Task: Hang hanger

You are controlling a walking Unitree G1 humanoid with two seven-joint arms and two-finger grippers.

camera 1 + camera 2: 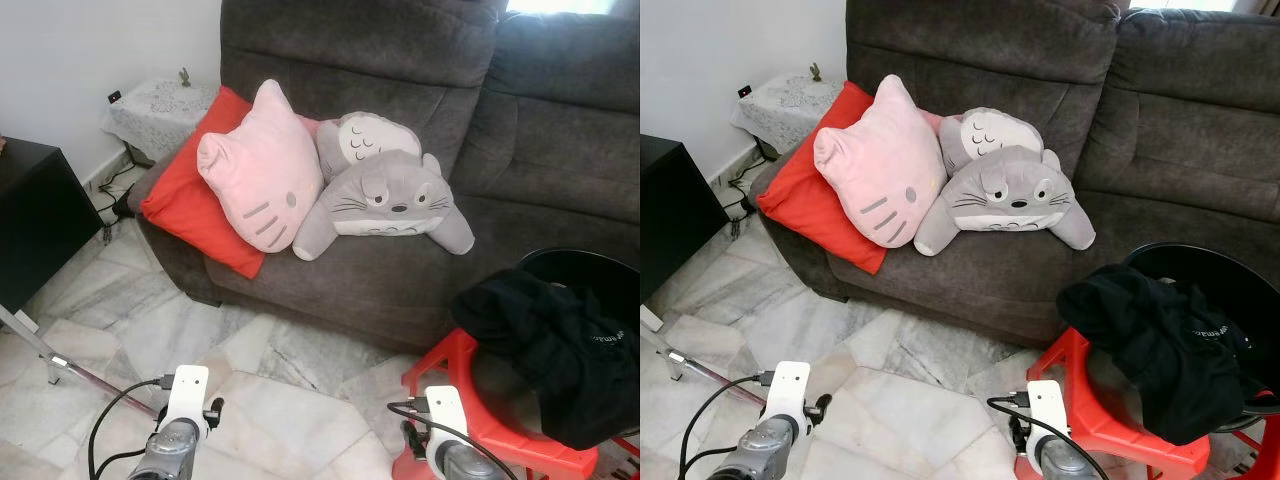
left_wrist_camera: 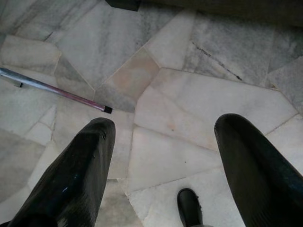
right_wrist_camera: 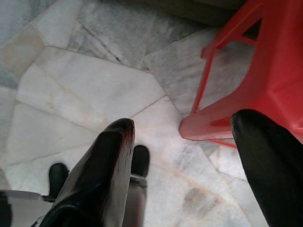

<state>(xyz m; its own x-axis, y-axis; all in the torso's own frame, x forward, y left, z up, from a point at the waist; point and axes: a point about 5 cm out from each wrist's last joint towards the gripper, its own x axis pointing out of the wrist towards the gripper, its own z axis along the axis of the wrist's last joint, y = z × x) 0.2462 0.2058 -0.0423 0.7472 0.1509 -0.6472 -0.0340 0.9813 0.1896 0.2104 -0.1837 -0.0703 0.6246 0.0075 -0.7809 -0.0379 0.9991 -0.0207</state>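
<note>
A black garment (image 1: 560, 340) lies heaped over the rim of a black basin (image 1: 590, 265), which sits on a red plastic stool (image 1: 450, 365) at the right. No hanger can be made out. My left arm (image 1: 182, 415) and right arm (image 1: 443, 425) hang low at the bottom edge of the eye views. In the left wrist view my left gripper (image 2: 163, 127) is open over bare marble floor. In the right wrist view my right gripper (image 3: 182, 125) is open above the floor, close beside the red stool (image 3: 265, 80).
A dark grey sofa (image 1: 400, 270) fills the back, carrying a red cushion (image 1: 185, 195), a pink cat pillow (image 1: 262, 165) and a grey plush (image 1: 390, 195). A black cabinet (image 1: 25, 220) stands left. A thin metal bar (image 1: 90, 378) lies low over the marble floor.
</note>
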